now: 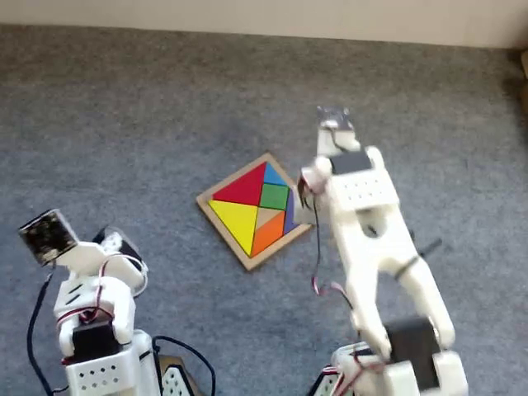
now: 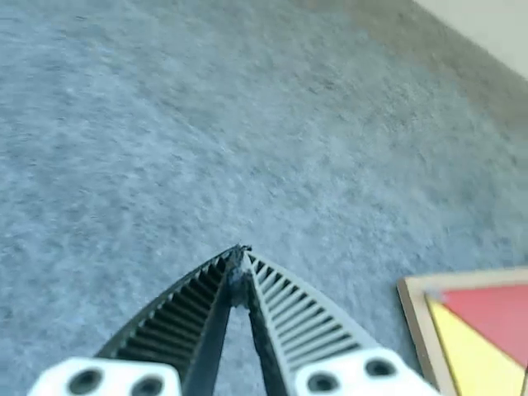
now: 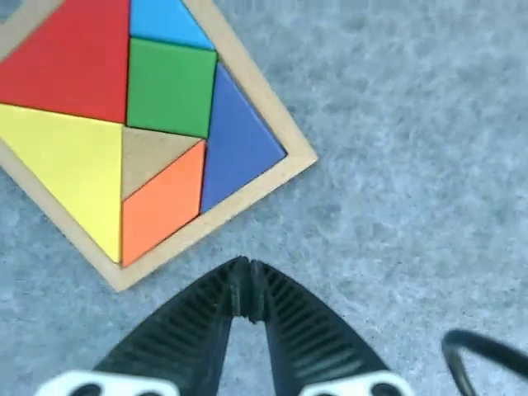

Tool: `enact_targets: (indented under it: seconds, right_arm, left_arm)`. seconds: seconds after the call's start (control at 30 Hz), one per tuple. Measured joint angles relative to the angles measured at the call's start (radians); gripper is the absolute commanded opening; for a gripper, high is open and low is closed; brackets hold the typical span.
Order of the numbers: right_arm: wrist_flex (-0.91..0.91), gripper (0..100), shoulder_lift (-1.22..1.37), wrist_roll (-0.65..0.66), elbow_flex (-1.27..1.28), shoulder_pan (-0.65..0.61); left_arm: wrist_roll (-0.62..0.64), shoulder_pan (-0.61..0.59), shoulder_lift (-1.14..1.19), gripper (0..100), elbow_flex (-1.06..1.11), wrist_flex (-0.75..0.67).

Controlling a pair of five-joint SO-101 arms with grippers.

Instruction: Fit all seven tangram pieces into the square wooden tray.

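The right gripper (image 3: 245, 290) is closed, its 2 fingers meeting at the tips, and it holds nothing. It hangs over the grey worktop (image 1: 124, 124), just beside the square wooden tray (image 3: 214, 214) and not touching it. The nearest tray edge is the one that borders the orange piece (image 3: 165, 202) and the dark blue triangle (image 3: 235, 140). In the high view the right arm (image 1: 371, 231) stretches along the tray's right side and covers a part of this blue triangle.

All 7 pieces lie flat inside the tray and fill it. The red triangle (image 3: 66, 66) and the yellow triangle (image 3: 70, 165) are the 2 big ones, side by side. The light blue triangle (image 3: 161, 21) sits in 1 corner. The green square (image 3: 169, 87) is next to it. The small tan triangle (image 3: 153, 157) lies between the green square and the orange piece. The tray stands turned like a diamond in the middle of the worktop.

The left gripper (image 2: 239, 266) is also closed with the tips together and empty. It is over bare worktop, well apart from the tray. The left arm (image 1: 91, 305) is folded near its base.
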Motion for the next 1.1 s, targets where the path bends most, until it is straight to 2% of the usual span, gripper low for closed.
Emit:
enact_targets:
  seconds: [0.23,0.6,1.1]
  right_arm:
    - [-0.235,0.5,-0.316,0.0,0.402,0.078]
    - [-0.43,0.5,-0.661,0.0,0.836,0.094]
    - [-0.462,0.5,-1.049,0.0,1.183,0.094]
  left_arm:
    - [-0.091,0.118,0.0,1,0.012,0.037]
    - [-0.219,0.247,0.0,1,0.086,0.037]
    - [-0.226,0.253,0.0,1,0.097,-0.012]
